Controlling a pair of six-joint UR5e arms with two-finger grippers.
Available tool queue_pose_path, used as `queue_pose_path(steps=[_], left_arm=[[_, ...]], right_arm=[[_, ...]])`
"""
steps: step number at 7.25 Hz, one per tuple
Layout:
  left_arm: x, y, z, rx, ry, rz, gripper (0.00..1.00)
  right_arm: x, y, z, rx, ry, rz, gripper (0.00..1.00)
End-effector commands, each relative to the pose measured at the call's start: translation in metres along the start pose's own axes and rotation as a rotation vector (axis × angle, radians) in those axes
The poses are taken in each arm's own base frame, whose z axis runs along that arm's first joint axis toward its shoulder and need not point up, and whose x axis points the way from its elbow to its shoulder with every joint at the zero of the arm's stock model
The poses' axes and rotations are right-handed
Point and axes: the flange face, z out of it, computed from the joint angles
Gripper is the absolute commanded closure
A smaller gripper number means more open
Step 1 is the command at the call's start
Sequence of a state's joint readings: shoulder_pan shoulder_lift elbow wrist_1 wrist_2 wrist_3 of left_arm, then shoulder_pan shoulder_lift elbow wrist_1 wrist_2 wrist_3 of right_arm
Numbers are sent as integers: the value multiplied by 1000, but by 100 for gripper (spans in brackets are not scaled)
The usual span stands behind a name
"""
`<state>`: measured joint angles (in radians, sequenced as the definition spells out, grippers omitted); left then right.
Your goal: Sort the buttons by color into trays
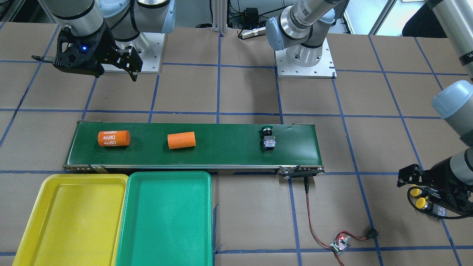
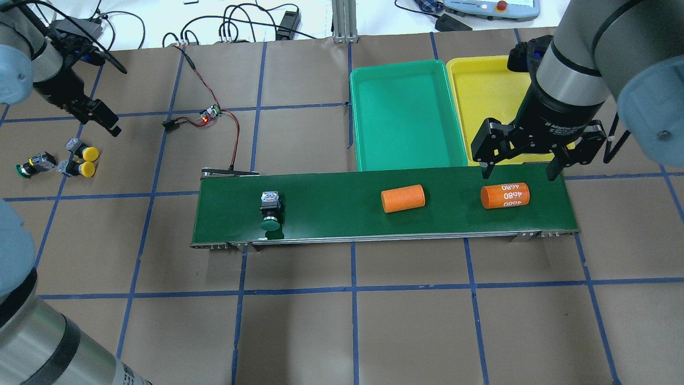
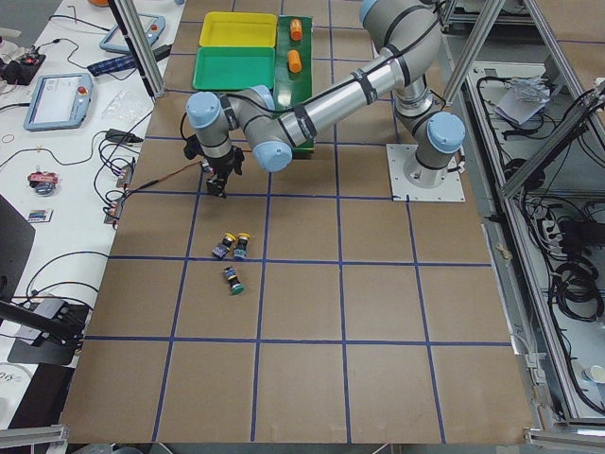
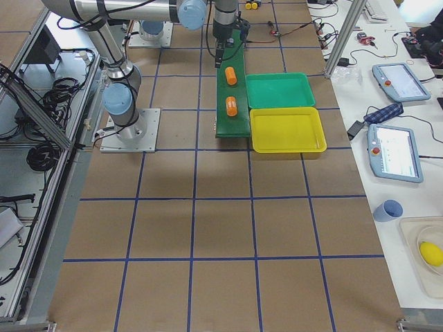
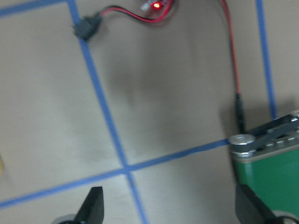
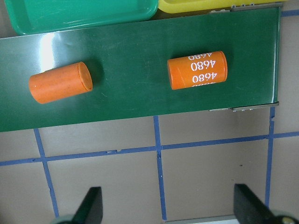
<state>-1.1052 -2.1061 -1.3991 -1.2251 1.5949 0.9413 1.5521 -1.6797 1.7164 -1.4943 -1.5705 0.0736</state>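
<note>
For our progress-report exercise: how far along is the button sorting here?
Done: nothing; the green tray and yellow tray are both empty. In hand: nothing; the left gripper and right gripper are open. Left: one green button on the belt, plus two yellow buttons and a second green button on the table.

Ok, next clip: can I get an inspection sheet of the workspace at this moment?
Surface: table, brown covering with blue tape grid; dark-green conveyor belt across it.
Job's things: one green button on the belt; two yellow buttons and a second green button on the table; green tray and yellow tray side by side, both empty.
Clutter: two orange cylinders on the belt, one marked 4680.
Grippers: left gripper open, empty, above the table; right gripper open, empty, raised near the belt's cylinder end.
Cables: red-black wire from belt end to a small lit board.
Surroundings: handheld screens on a side bench.
</note>
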Motion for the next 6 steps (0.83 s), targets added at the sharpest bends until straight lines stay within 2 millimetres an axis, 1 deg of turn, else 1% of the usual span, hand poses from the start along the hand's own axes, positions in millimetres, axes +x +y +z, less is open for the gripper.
queue_pose_path(steps=[1, 2, 3, 4, 5, 6], left_arm=[[-45, -4, 20, 30, -57, 140, 0], [-66, -7, 29, 35, -61, 183, 0], [-89, -2, 35, 51, -62, 175, 0], [-106, -7, 33, 71, -75, 201, 0], [-113, -11, 43, 71, -60, 200, 0], [-115, -12, 54, 67, -49, 200, 0]], right_arm=[[0, 0, 0, 0, -1, 0, 0], [0, 0, 0, 0, 0, 0, 0], [0, 0, 0, 0, 0, 0, 0], [0, 0, 0, 0, 0, 0, 0], [0, 0, 0, -2, 0, 0, 0], [0, 0, 1, -8, 1, -6, 0]])
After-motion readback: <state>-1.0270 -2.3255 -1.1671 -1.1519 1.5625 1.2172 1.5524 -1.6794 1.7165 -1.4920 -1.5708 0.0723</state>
